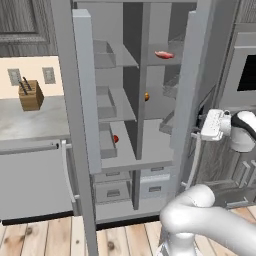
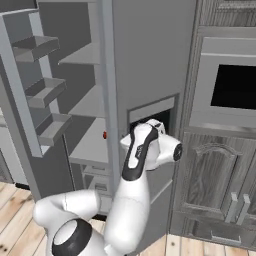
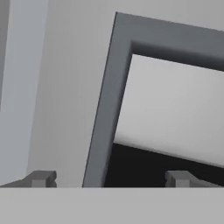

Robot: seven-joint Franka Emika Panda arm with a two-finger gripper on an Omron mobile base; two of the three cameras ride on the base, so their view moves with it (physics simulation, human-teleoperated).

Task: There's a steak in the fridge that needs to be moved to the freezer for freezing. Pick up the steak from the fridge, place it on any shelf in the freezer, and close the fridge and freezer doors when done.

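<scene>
You see steak (image 1: 164, 54) on upper shelf (image 1: 161, 61) inside open unit; gripper (image 3: 109, 178) fingers spread wide, empty, facing dispenser panel (image 2: 152, 112)

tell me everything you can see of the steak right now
The steak is a small, flat, pink-red slab with a paler edge. It lies flat on an upper grey shelf in the right half of the open grey unit, with both doors swung open. Nothing else touches it; the open gripper is well away from it.
</scene>
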